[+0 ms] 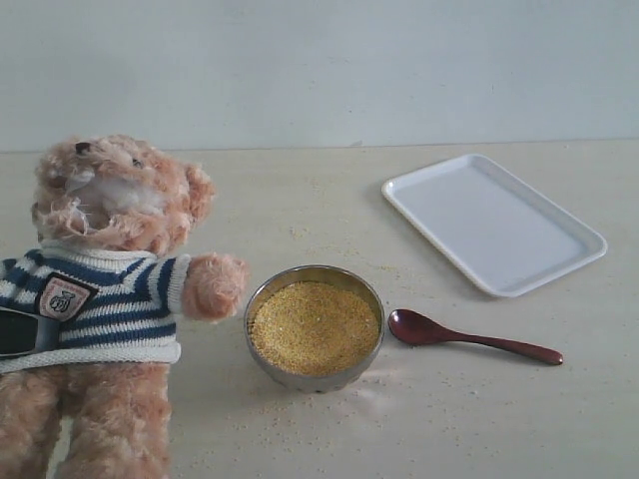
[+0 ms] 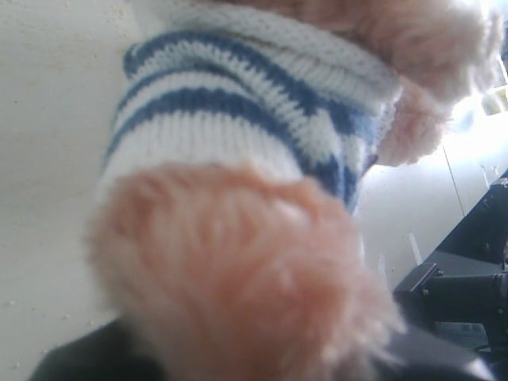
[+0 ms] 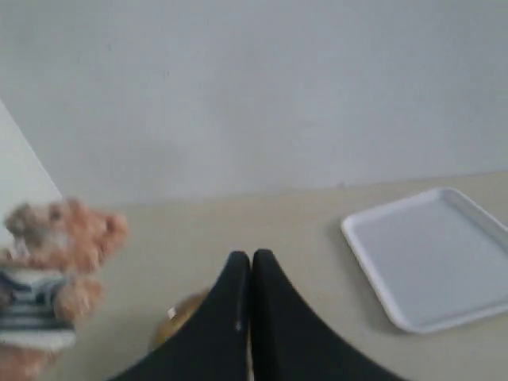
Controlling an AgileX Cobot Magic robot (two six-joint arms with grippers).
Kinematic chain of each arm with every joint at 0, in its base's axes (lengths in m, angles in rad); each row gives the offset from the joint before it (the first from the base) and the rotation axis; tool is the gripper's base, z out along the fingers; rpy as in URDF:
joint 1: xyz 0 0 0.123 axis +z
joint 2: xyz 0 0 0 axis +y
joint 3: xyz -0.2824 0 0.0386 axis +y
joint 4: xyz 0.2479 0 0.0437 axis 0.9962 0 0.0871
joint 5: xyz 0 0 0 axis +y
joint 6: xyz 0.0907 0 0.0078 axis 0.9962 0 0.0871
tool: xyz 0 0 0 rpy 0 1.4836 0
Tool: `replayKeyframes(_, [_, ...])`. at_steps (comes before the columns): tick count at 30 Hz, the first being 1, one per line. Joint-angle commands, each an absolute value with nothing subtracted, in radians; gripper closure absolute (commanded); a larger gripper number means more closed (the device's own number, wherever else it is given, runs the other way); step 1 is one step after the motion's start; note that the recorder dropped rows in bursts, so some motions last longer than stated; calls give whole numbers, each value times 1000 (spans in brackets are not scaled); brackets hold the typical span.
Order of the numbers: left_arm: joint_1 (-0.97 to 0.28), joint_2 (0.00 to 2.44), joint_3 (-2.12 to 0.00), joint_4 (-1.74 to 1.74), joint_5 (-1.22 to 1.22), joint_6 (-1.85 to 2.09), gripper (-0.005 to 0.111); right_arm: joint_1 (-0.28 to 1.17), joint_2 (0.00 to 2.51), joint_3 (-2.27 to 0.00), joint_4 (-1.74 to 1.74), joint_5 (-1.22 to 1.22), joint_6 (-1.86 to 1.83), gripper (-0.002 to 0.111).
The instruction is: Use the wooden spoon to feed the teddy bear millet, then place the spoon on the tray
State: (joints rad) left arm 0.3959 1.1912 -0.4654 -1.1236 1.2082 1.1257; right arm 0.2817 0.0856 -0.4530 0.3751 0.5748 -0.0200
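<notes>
The teddy bear [image 1: 110, 289] sits at the left in its striped sweater, facing the steel bowl of millet [image 1: 315, 326]. My left gripper [image 1: 22, 331] shows as a dark shape at the bear's far arm, shut on it. In the left wrist view the furry paw [image 2: 238, 286] fills the space between the jaws. The wooden spoon [image 1: 469, 339] lies on the table to the right of the bowl, with nothing holding it. The white tray [image 1: 494, 222] lies behind it. My right gripper [image 3: 251, 258] is shut and empty, held high, out of the exterior view.
Stray millet grains are scattered on the beige table around the bowl [image 1: 262, 295]. A plain pale wall stands behind the table. In the right wrist view the bowl [image 3: 178, 313] is partly hidden by the fingers.
</notes>
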Motion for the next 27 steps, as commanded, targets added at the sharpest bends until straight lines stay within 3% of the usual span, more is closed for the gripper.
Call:
replayKeyframes(1, [398,1182,-463,-1147,1221,1125,102,278,299,-559,373,775,-254,108])
replayKeyframes(9, [398,1182,-463,-1147,1221,1125,102,280,742,-775,295,900,-563,104])
replayKeyframes(11, [398,1182,-463,-1147,1221,1125,102,308,842,-806,230,906,-570,93])
replayKeyframes(16, [398,1182,-463,-1147,1221,1125,102,419,1042,-831,77,893,-588,51])
replayKeyframes(18, [398,1182,-463,-1147,1221,1125,102,464,1108,-831,9,868,-591,42])
replayKeyframes(27, [398,1182,-463,-1147,1221,1125,102,500,1352,-831,-107,789,-640,45])
